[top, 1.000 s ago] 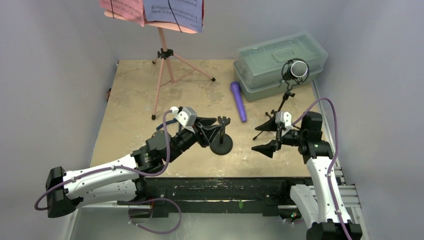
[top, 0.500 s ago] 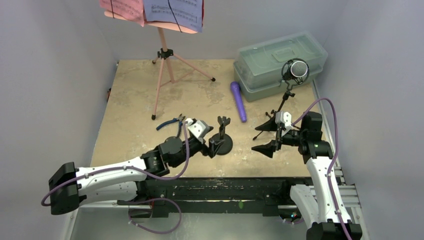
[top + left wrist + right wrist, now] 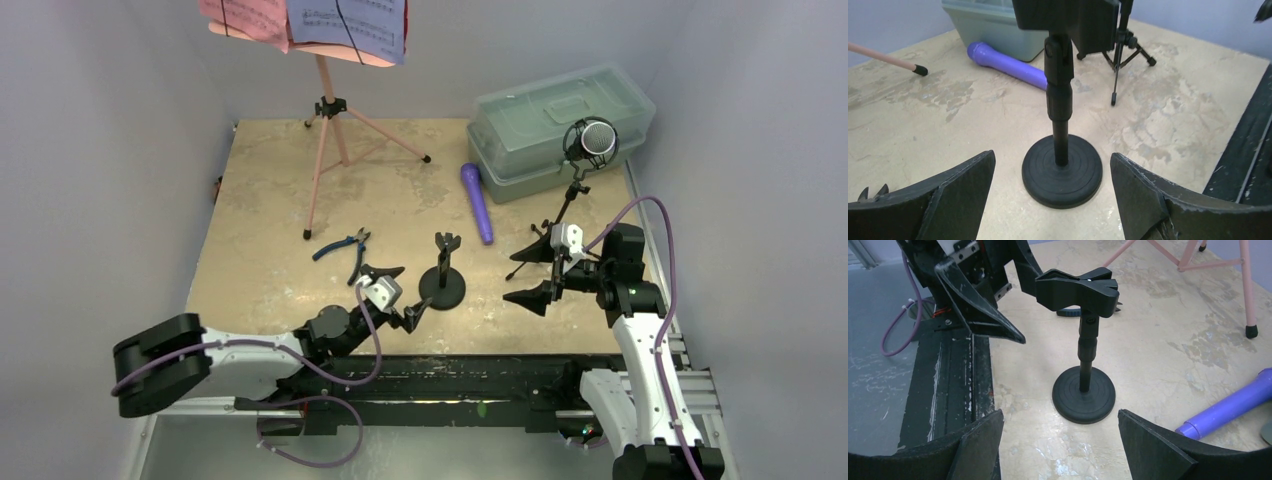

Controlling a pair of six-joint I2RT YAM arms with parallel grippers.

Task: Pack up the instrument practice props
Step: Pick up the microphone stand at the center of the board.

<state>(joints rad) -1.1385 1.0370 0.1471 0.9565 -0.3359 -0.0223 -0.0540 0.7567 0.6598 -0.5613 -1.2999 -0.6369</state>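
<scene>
The black round-base mic support (image 3: 442, 280) stands upright mid-table, its clip empty. My left gripper (image 3: 398, 293) is open and empty, low and just near-left of it; in the left wrist view the base (image 3: 1062, 170) lies ahead of the wide-apart jaws (image 3: 1053, 200). My right gripper (image 3: 512, 278) is open and empty to the support's right (image 3: 1084, 390). The purple mic (image 3: 478, 203) lies flat behind. The black silver-headed mic (image 3: 592, 140) sits on a black tripod support (image 3: 560, 215). The pink tripod music rack (image 3: 325, 110) holds red (image 3: 245, 18) and lavender (image 3: 345, 25) sheets.
Blue-handled pliers (image 3: 343, 247) lie left of the round-base support. A translucent greenish lidded box (image 3: 560, 125) stands at the back right, behind the silver-headed mic. The black rail (image 3: 430, 375) runs along the near edge. Grey walls close in the table.
My left gripper has drawn back from the round-base support's clip toward the near edge and dropped low, uncovering the pliers. The support stands where it was. The right arm has not moved.
</scene>
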